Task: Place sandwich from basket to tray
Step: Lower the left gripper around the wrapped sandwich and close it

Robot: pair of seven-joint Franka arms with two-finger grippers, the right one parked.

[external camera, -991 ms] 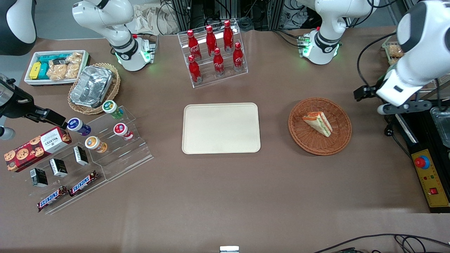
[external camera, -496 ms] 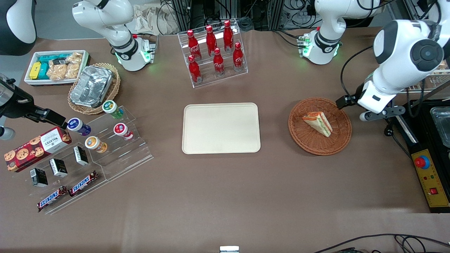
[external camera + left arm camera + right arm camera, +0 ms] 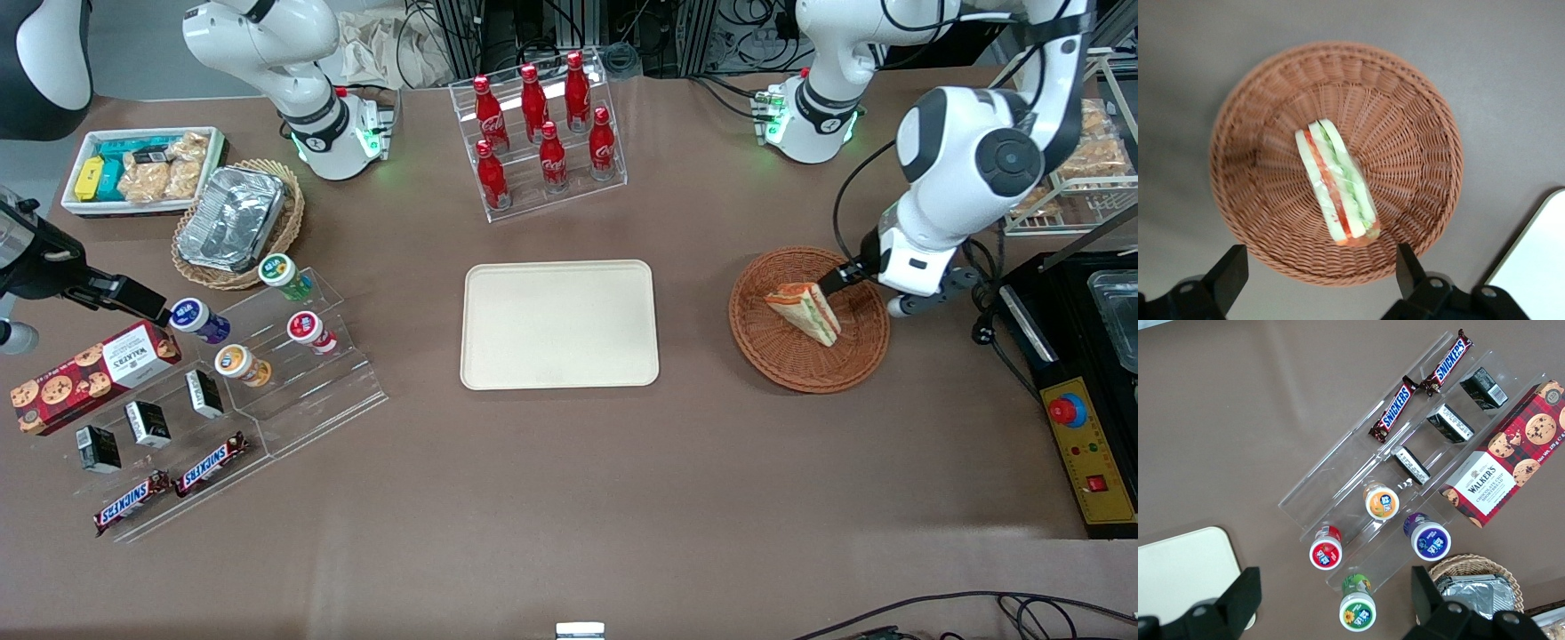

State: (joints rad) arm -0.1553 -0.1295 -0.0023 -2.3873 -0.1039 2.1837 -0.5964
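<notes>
brown table [image 3: 551,480]; end effector [image 3: 1318,280] spread wide above sandwich [image 3: 1336,181] in basket [image 3: 1418,133].

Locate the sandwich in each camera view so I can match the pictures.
Front view: sandwich lies in the basket, toward the working arm's end of the table; the open end effector is right next to it.
Left wrist view: sandwich in the basket's middle, end effector open above.
Right wrist view: not in it.
Shared landmark: the tray.

White rounded arm; black-fingered hand [image 3: 1318,280], black cable
</notes>
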